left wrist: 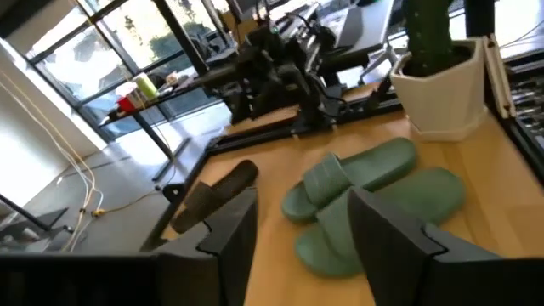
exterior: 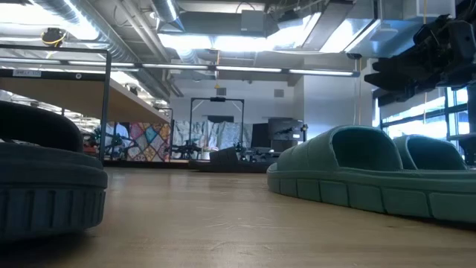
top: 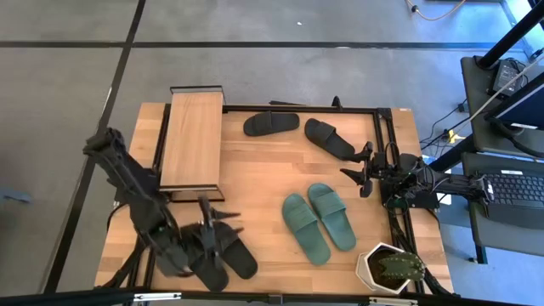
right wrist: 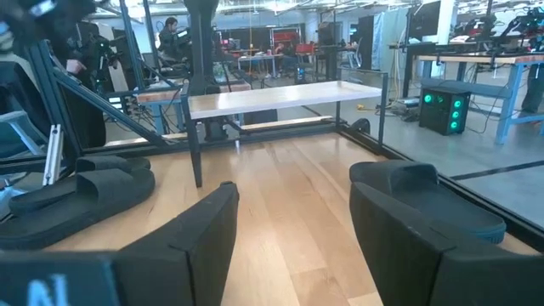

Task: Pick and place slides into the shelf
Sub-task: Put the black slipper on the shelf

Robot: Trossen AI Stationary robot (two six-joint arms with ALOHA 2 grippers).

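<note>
Left gripper (top: 223,223) open, empty, above black slides (top: 228,255) near-left. Right gripper (top: 361,170) open, empty, right edge. Shelf (top: 192,138) bare.

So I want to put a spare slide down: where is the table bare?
Bare: the middle strip between the shelf and the teal pair, below the two black slides. Crowded: the near-left corner, where the left claw hovers over a black pair, and the near-right corner with the cactus pot.
</note>
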